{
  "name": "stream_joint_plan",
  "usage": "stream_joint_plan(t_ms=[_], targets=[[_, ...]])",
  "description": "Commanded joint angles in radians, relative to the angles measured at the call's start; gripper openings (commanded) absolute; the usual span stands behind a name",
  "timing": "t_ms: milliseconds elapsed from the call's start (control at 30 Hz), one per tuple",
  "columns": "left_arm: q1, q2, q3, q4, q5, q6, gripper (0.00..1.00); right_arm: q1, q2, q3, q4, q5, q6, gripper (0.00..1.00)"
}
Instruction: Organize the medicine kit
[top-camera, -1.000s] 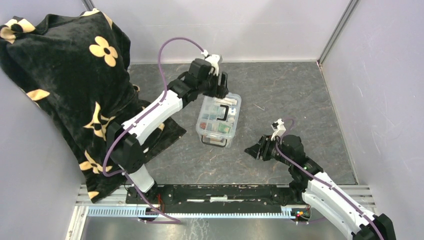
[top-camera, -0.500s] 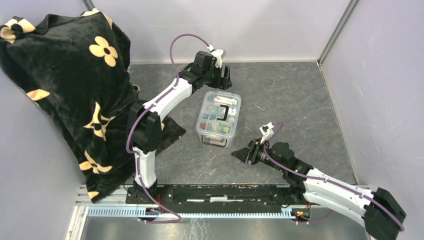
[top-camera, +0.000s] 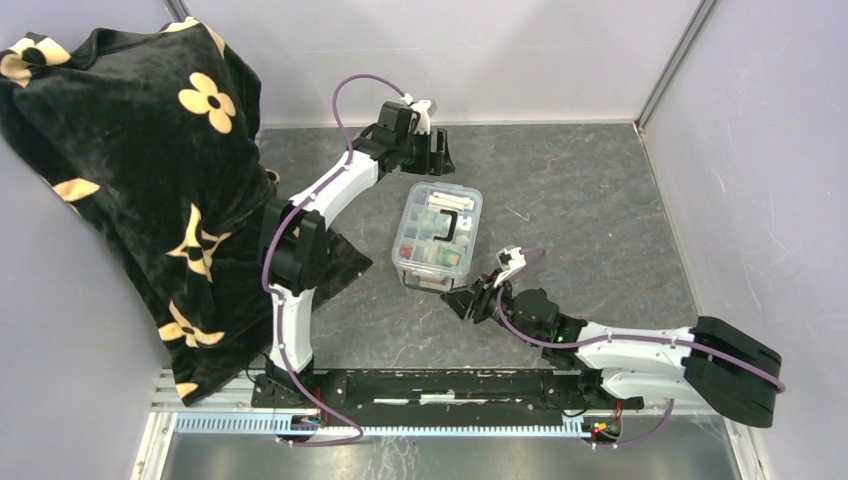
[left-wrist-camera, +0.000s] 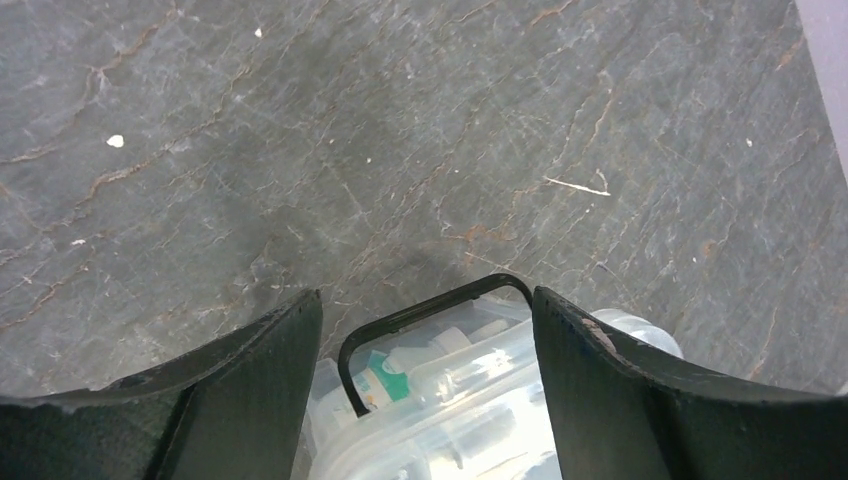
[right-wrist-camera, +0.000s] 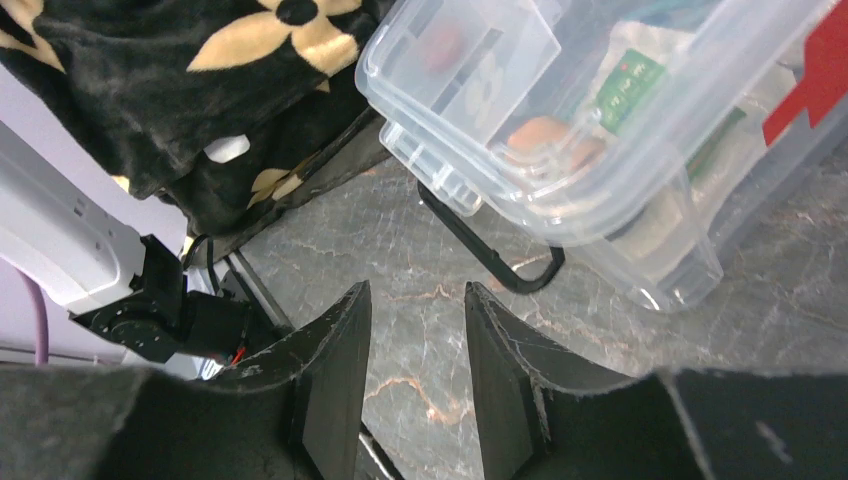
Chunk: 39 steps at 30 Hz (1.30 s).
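There is one medicine kit (top-camera: 438, 238) mid-table, with one red cross (right-wrist-camera: 810, 70) on its side. I have two pincers, and neither grips anything. My left pincer (top-camera: 438, 160) hangs at the kit's 12 o'clock, fingers spread wide above one black latch (left-wrist-camera: 430, 305). My right pincer (top-camera: 462, 303) sits low at its 5 o'clock, fingers narrowly apart, facing a second latch (right-wrist-camera: 470, 243). One flowered black cloth (top-camera: 130, 150) lies at 9 o'clock.

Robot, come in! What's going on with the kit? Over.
Left end effector open, above far end of kit. Right end effector open, empty, at near end. Kit upright on table, lid on. Black cloth at left, clear of it.
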Motion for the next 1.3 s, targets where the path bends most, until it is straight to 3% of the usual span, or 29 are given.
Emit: stream_joint_plan(t_ms=[0, 200, 633, 1267], targets=[[0.008, 0.039, 0.056, 0.006, 0.085, -0.054, 0.83, 0.005, 0.101, 0.081, 0.178, 0.045, -0.060, 0.43], [0.013, 0.070, 0.075, -0.006, 0.144, -0.073, 0.83, 0.005, 0.153, 0.081, 0.190, 0.147, -0.091, 0.34], [0.056, 0.017, -0.040, -0.005, 0.213, -0.089, 0.81, -0.024, 0.221, 0.106, 0.116, 0.214, -0.109, 0.29], [0.074, -0.175, -0.245, -0.183, -0.027, -0.024, 0.80, -0.242, 0.176, 0.085, 0.064, 0.084, -0.129, 0.28]])
